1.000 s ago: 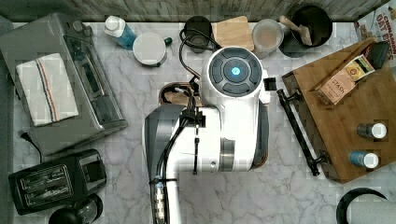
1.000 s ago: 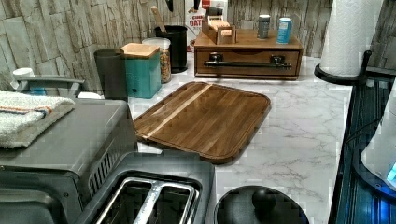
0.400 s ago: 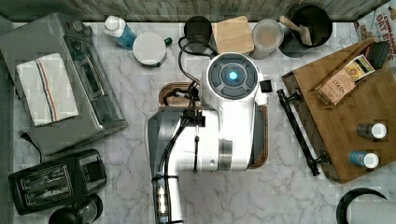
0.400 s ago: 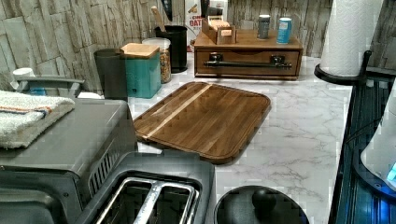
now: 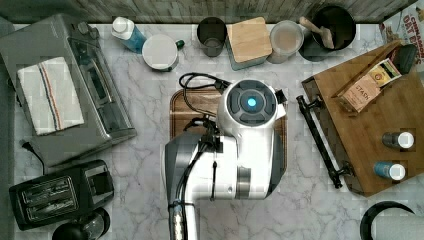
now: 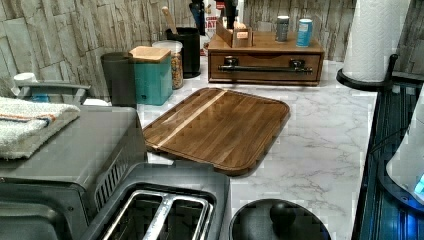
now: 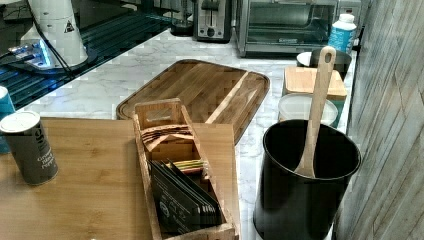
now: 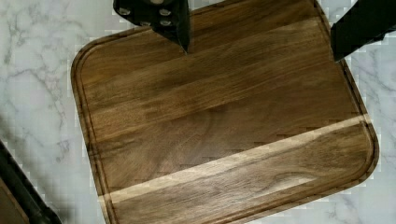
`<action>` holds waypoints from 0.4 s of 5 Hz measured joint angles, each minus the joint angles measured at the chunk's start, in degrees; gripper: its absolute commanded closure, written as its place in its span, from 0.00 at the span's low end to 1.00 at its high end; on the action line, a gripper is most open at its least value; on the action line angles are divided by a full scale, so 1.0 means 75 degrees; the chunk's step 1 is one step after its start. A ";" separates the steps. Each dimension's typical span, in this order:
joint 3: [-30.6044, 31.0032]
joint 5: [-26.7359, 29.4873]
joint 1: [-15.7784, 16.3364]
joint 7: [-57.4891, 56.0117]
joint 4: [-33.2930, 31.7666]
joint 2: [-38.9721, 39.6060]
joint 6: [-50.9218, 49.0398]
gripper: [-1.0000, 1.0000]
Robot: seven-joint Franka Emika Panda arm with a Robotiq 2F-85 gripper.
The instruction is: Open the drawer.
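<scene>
The drawer (image 6: 265,77) sits closed in the wooden box unit (image 5: 385,135) at the top view's right. Its long black bar handle (image 5: 320,142) faces the cutting board; in the left view the handle (image 6: 265,69) runs across the drawer front at the far end of the counter. My white arm (image 5: 247,105) hangs over the wooden cutting board (image 5: 187,107), left of the handle in the top view. In the wrist view my gripper (image 8: 260,53) is open above the board, holding nothing, with one dark finger (image 8: 175,28) on each side. The black handle (image 8: 21,191) crosses one corner there.
A silver toaster oven (image 5: 70,95) and a black toaster (image 5: 55,195) stand at the top view's left. Canisters and a black utensil pot (image 5: 332,27) line the back wall. A tea box (image 5: 367,82) and two spice cans sit on the box unit. A paper towel roll (image 6: 375,37) stands nearby.
In the top view my arm's head has shifted toward the bottom, away from the back wall, uncovering more of the board. The drawer has not moved.
</scene>
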 measured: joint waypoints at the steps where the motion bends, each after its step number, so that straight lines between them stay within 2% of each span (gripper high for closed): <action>1: -0.0040 -0.0022 -0.0057 -0.0977 -0.0627 -0.0524 0.0192 0.00; 2: -0.0146 -0.0446 -0.0053 -0.2275 -0.1104 -0.0966 0.0530 0.00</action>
